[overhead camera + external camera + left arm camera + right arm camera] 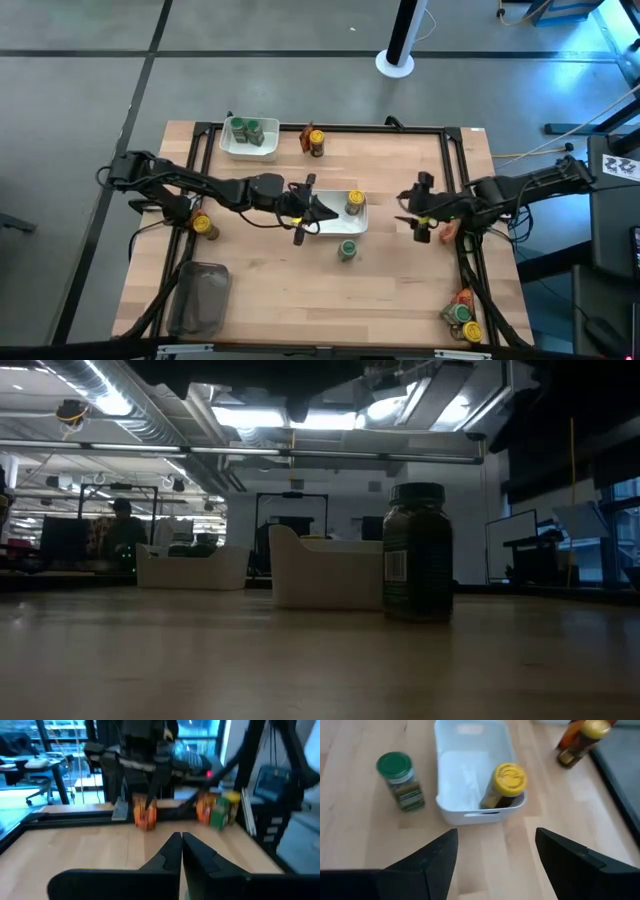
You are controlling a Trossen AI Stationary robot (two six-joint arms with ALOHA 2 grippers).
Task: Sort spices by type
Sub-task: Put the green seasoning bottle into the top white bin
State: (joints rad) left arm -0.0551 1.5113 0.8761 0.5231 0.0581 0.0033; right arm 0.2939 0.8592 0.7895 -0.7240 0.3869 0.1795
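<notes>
In the high view my left gripper [320, 212] hangs shut over the left end of the middle white tray [335, 226]; its fingers [181, 851] are closed on nothing. A yellow-lidded jar [353, 205] stands in that tray, and a green-lidded jar [347, 250] stands on the table just near of it. My right gripper [406, 207] is open, right of the tray and facing it; its wrist view shows the tray [470, 775], the yellow-lidded jar [506, 784] and the green-lidded jar [400, 780]. A red-orange packet [447, 230] lies by the right gripper.
A far tray [250, 138] holds two green-lidded jars. A yellow-lidded jar with a red packet [315, 140] stands beside it. Another yellow-lidded jar [205, 226] is under the left arm. A packet and two jars [462, 318] sit at the near right corner, and a grey tub [200, 297] near left.
</notes>
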